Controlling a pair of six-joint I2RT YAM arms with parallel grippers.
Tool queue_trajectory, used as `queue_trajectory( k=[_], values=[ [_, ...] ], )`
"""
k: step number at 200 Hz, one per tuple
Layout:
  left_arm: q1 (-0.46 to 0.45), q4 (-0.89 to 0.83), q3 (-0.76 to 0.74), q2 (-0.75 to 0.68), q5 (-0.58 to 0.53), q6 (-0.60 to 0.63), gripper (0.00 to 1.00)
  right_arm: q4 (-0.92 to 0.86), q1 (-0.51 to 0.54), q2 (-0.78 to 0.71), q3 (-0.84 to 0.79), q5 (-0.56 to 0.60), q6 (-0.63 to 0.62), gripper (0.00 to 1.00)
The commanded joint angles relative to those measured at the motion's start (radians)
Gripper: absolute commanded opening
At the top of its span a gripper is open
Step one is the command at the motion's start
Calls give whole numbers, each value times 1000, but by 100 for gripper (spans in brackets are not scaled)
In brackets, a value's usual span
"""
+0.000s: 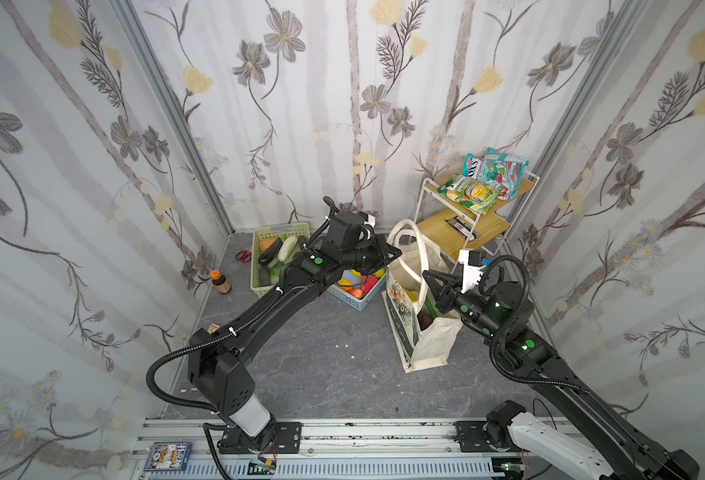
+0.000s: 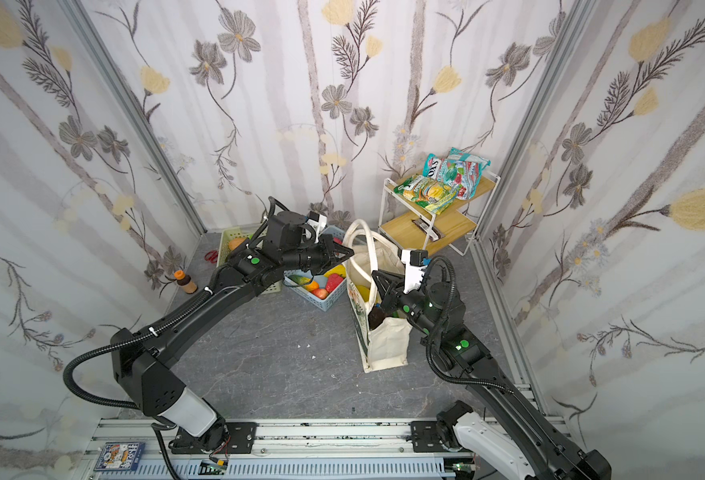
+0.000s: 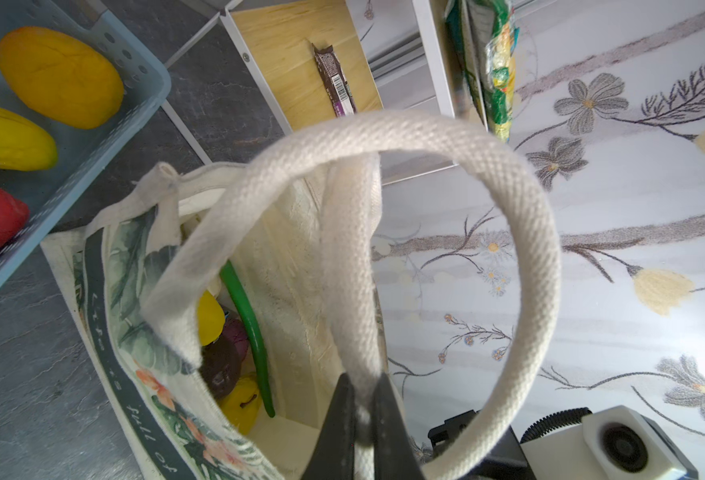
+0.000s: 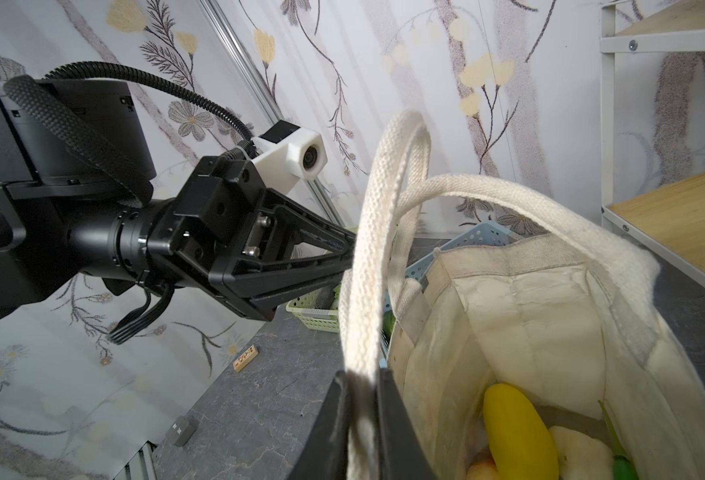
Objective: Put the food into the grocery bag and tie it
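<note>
The cream grocery bag (image 1: 429,349) (image 2: 388,345) stands upright on the grey floor, its green printed side (image 3: 105,291) facing left. Food lies inside: a yellow fruit (image 4: 517,432), a green vegetable (image 3: 246,316) and a purple piece (image 3: 222,365). My left gripper (image 1: 398,251) (image 3: 363,384) is shut on one cream handle (image 3: 350,249) above the bag's far end. My right gripper (image 1: 425,275) (image 4: 361,380) is shut on the other handle (image 4: 384,232), which loops up over the bag's mouth. In the right wrist view the left gripper's fingertips are hidden behind that loop.
A blue basket (image 1: 365,305) with toy fruit and a green basket (image 1: 259,274) with vegetables sit left of the bag. A white rack (image 1: 425,195) behind the bag holds snack packets (image 1: 483,183) and a brown bar (image 1: 460,226). A small bottle (image 1: 219,282) and red scissors (image 1: 242,255) lie by the left wall.
</note>
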Motion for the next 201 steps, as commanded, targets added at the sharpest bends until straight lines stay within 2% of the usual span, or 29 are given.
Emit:
queue_trajectory(
  k=[1, 37, 56, 69, 123, 161, 181, 201],
  values=[
    [3, 94, 27, 6, 18, 0, 0, -15, 1, -1, 0, -17, -23, 17],
    [1, 130, 45, 24, 81, 18, 0, -49, 1, 12, 14, -66, -36, 23],
    [1, 104, 54, 15, 85, 52, 0, -100, -4, 0, 38, -31, -46, 24],
    [1, 78, 64, 10, 79, 75, 0, -137, -14, -11, 61, -9, -48, 32],
    [-14, 28, 113, 29, 78, 114, 0, -276, -23, -7, 232, 61, -87, 41],
    [-26, -11, 137, 40, 76, 133, 0, -400, 31, 114, 432, 179, -124, 52],
    [-28, -30, 140, 38, 67, 145, 0, -432, 50, 190, 499, 196, -140, 53],
    [-30, -38, 141, 32, 62, 150, 0, -455, 57, 240, 531, 260, -140, 50]
  ],
)
